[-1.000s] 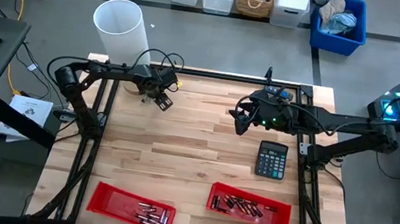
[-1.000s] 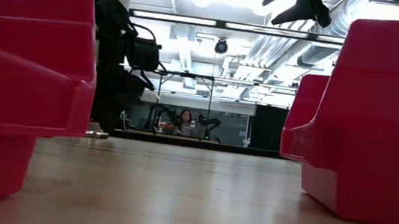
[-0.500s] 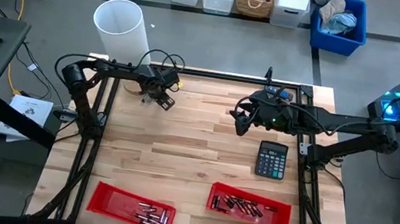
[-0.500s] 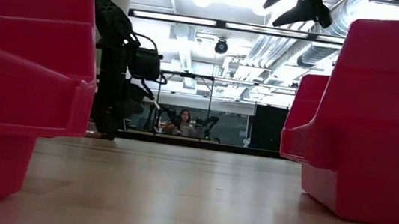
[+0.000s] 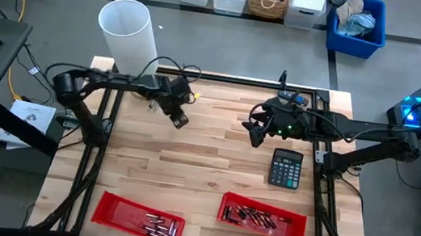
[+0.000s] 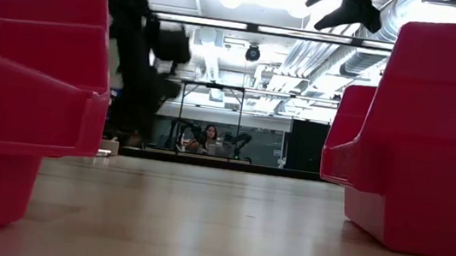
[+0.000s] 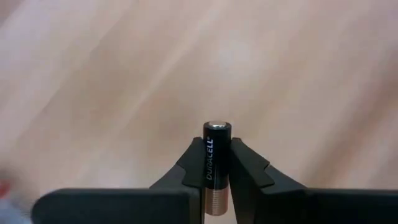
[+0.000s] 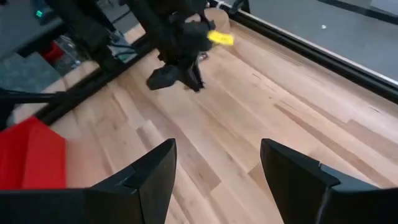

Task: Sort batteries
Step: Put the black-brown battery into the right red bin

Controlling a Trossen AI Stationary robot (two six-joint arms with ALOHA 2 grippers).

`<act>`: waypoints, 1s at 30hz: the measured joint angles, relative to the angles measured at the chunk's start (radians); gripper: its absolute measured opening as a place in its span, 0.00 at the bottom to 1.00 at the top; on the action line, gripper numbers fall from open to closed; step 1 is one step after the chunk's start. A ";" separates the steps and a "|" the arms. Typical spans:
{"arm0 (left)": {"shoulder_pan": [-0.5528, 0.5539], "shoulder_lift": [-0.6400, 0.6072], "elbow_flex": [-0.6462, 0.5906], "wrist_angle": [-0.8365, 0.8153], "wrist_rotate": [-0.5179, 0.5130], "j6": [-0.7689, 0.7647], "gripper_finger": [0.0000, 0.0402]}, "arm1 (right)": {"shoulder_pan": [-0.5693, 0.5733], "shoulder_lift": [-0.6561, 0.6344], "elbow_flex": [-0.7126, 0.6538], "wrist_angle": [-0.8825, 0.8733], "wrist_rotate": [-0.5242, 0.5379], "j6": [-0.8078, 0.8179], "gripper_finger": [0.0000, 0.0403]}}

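My left gripper [image 5: 179, 119] hangs over the far left part of the table, shut on a black and copper battery [image 7: 215, 163]. From the right wrist view it [image 8: 181, 73] points down at the wood. My right gripper [image 5: 256, 134] hovers open over the far middle of the table, its fingers [image 8: 149, 180] wide apart with nothing between them. Two red bins lie at the near edge. The left bin [image 5: 113, 207] holds several batteries [image 5: 162, 226], and so does the right bin [image 5: 294, 227], whose batteries [image 5: 256, 217] lie on its floor. My left gripper pinches the battery's body [image 7: 214, 177] between its two fingers [image 7: 249, 171]. The battery lies along the fingers. Its black end with the silvery cap [image 7: 216, 124] sticks out past the fingertips, and its copper end reaches back between them. It is lifted clear of the wood.
A black calculator [image 5: 285, 167] lies right of centre, under my right arm. A white bucket [image 5: 128, 30] stands on the table's far left part. A black frame rail [image 5: 224, 79] runs along the far edge. Bare wood stretches between the two arms and the bins.
My left gripper has swung from the far left corner toward the table's right and near edge. The low view shows its arm blurred in motion.
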 joint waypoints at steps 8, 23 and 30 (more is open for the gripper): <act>-0.317 -0.088 0.028 0.350 0.063 -0.055 0.07 | 0.000 -0.067 0.000 0.025 0.064 0.030 0.56; -0.761 0.227 0.307 1.013 0.068 -0.060 0.07 | -0.027 -0.080 0.000 0.106 0.127 0.027 0.56; -0.850 0.421 0.455 0.973 -0.138 -0.079 0.19 | -0.001 -0.080 0.000 0.124 0.086 0.026 0.56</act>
